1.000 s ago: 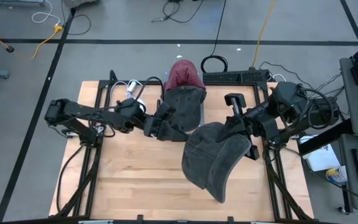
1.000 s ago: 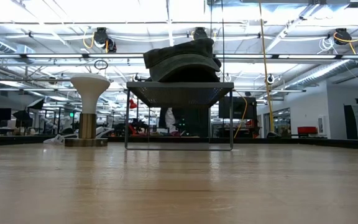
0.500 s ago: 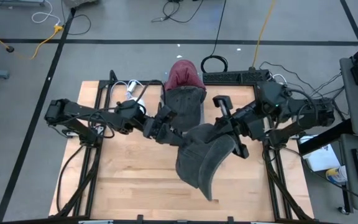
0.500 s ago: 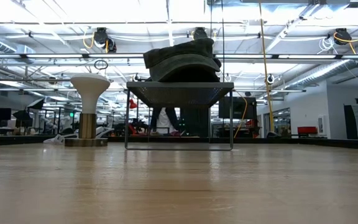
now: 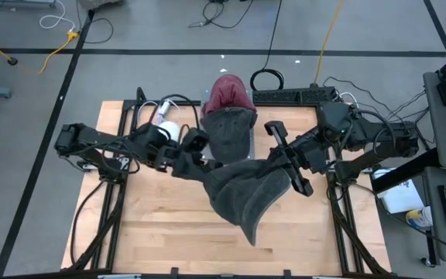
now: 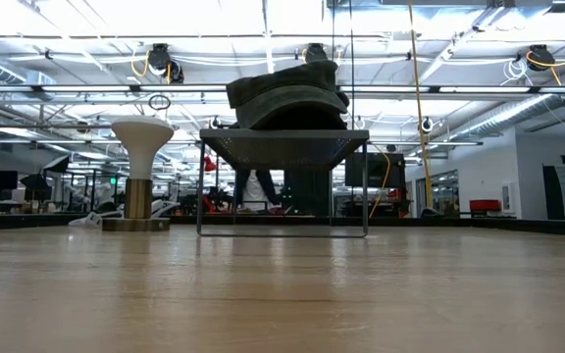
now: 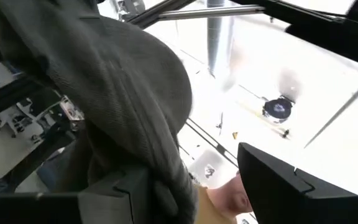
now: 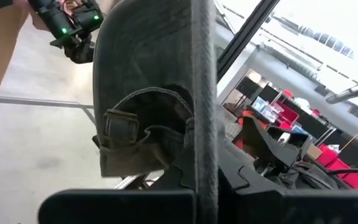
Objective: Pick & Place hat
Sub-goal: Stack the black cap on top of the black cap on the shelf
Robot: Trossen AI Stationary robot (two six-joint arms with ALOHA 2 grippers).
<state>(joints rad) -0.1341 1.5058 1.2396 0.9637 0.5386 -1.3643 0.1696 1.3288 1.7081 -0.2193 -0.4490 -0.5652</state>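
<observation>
**Grey hat held up by right arm over table**

Wooden table (image 5: 161, 225) sat under both arms, w/ grey floor and cables round it. Grey hat (image 5: 242, 190) hung above the table's middle, between the two grippers, its brim drooping to a point toward the near edge. Left gripper (image 5: 198, 164) was part open around the hat's left edge; in the left wrist view the cloth (image 7: 123, 93) ran down between the fingers, one finger (image 7: 278, 186) standing clear of it on the far side. Right gripper (image 5: 289, 167) was clamped on the hat's right side; right wrist view showed the brim edge (image 8: 204, 93) pressed between its fingers, and the back strap w/ buckle (image 8: 120, 127) beside it.

Just behind the held hat, a wire rack (image 5: 250, 138) carried a 2nd grey hat (image 5: 227, 128), w/ a dark red hat (image 5: 227, 93) behind that at the table's far edge. Low view showed the rack (image 6: 282, 147) on thin legs w/ the hats (image 6: 287, 93) piled on top, and a white stand (image 6: 141, 147) off to one side; the held hat and the arms did not show there.
</observation>
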